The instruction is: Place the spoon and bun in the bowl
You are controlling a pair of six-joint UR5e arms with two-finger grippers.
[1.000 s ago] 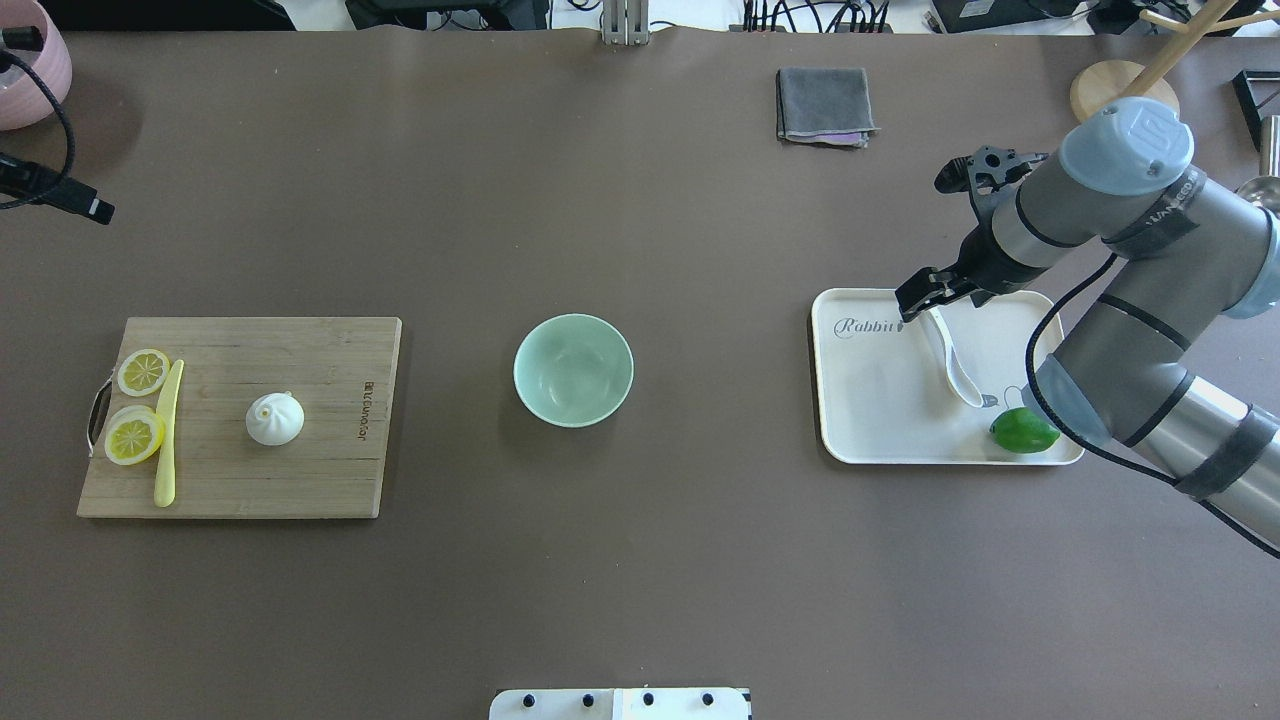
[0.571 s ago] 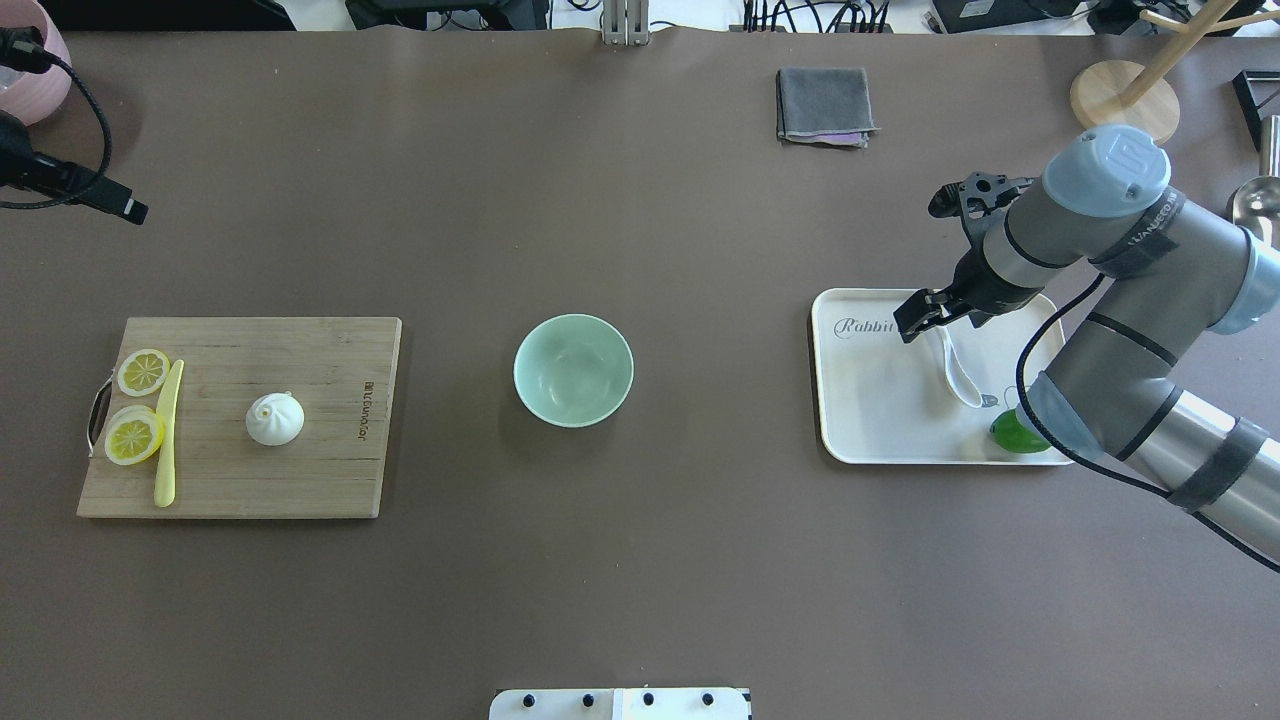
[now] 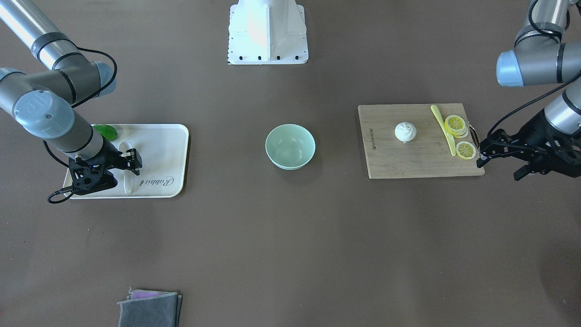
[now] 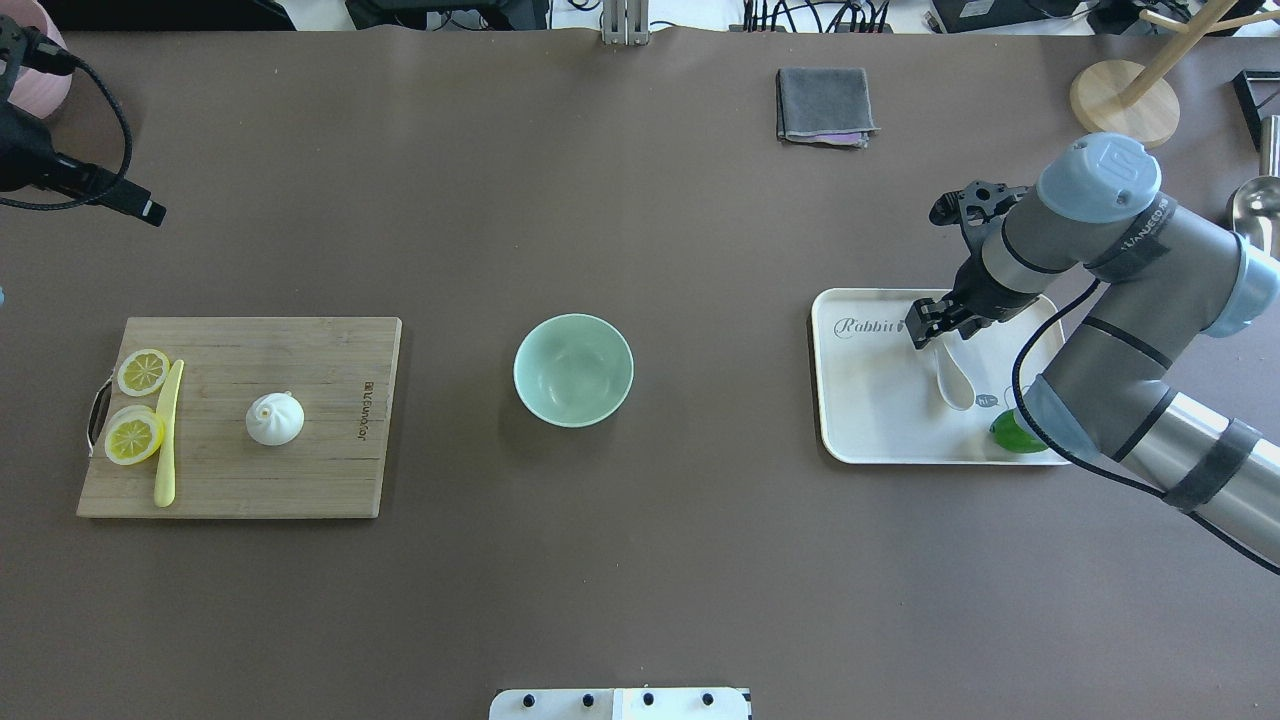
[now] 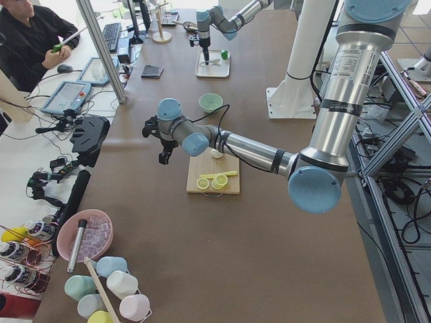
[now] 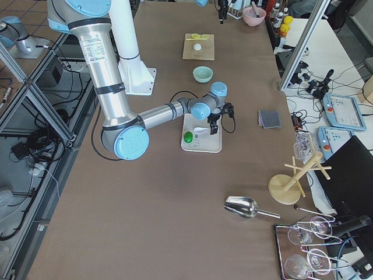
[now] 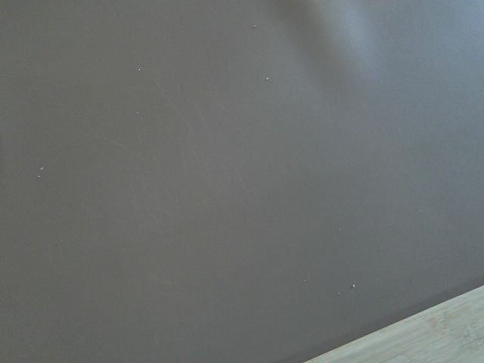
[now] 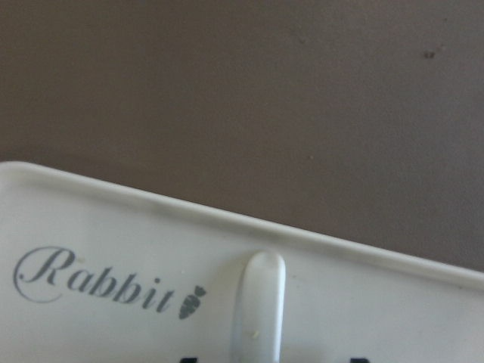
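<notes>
The white spoon [image 4: 952, 380] lies on the white tray [image 4: 870, 420], its scoop toward the robot. My right gripper [image 4: 925, 325] is open, low over the handle's end; in the right wrist view the handle [image 8: 259, 302] lies between the two fingertips. The white bun [image 4: 275, 418] sits on the wooden cutting board [image 4: 320, 470]. The mint-green bowl [image 4: 573, 370] stands empty at the table's middle. My left gripper [image 3: 499, 165] is open and empty, just off the board's outer end beside the lemon slices, well away from the bun [image 3: 405, 131].
A green lime [image 4: 1012, 435] lies on the tray's near right corner. Lemon slices [image 4: 135, 435] and a yellow knife [image 4: 168, 430] lie on the board's left end. A folded grey cloth [image 4: 825, 103] lies at the far side. A wooden rack base [image 4: 1120, 90] stands at the far right.
My right gripper has come down and in over the spoon's handle end. My left gripper has moved further into the overhead view, toward the board.
</notes>
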